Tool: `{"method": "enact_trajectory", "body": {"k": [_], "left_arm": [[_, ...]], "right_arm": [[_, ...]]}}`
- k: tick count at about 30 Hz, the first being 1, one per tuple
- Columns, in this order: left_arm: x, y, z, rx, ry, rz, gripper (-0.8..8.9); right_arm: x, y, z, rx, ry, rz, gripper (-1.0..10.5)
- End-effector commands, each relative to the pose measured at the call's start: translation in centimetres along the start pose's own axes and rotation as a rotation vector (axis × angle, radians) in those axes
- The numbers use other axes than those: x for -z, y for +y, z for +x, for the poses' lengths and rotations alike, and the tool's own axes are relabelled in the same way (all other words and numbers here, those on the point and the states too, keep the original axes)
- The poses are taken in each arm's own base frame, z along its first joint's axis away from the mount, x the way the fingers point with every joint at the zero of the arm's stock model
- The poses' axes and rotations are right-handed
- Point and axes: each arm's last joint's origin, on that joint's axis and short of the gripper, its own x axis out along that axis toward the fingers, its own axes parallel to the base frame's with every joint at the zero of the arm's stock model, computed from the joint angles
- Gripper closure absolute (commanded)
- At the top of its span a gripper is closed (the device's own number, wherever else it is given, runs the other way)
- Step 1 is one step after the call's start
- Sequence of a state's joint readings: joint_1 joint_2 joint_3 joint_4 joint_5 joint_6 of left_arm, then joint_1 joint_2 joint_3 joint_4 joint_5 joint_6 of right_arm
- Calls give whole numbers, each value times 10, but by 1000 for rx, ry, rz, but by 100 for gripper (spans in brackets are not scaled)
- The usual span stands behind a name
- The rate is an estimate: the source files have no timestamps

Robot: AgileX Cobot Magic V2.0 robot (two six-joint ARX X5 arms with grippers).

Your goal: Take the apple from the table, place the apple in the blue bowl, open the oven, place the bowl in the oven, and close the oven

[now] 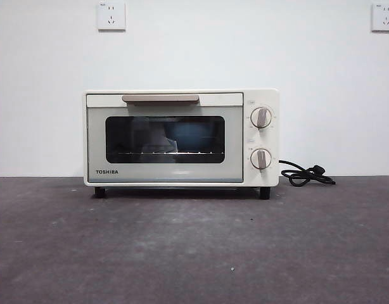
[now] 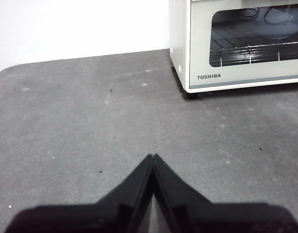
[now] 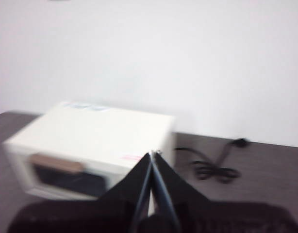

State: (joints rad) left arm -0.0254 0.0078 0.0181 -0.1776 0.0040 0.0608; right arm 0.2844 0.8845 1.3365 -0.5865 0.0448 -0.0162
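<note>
both claws pinched closed, empty, oven (image 1: 182, 137) door closed

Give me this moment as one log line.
oven: door shut, bowl seen inside | table: apple not visible | left gripper: shut, empty | right gripper: shut, empty

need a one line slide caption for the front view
Cream Toshiba oven, door shut, on the dark table, something blue behind its glass, black power cord coiled beside it.
</note>
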Motion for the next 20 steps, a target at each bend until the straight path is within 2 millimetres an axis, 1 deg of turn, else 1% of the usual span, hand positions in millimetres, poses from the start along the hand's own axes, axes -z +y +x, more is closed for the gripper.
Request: {"method": "enact_trajectory", "body": {"k": [1, 6, 9, 11, 15, 18, 20], "left_arm": [[2, 0, 1, 3, -1, 13, 817], [2, 0, 1, 3, -1, 13, 817], [2, 0, 1, 3, -1, 13, 817], [2, 0, 1, 3, -1, 13, 817], [2, 0, 1, 3, -1, 13, 817], [2, 0, 1, 3, -1, 13, 817], [2, 0, 1, 3, -1, 13, 817]], "right_arm": [[58, -9, 12, 70, -6, -11, 946], [140, -17, 7, 152, -73, -3, 946], [180, -19, 4, 175, -97, -1, 946], [202, -19, 3, 187, -110, 3, 946], [236, -20, 0, 211, -137, 3, 946], [255, -21, -2, 217, -135, 10, 946], [264, -21, -3, 206, -140, 9, 946]]}}
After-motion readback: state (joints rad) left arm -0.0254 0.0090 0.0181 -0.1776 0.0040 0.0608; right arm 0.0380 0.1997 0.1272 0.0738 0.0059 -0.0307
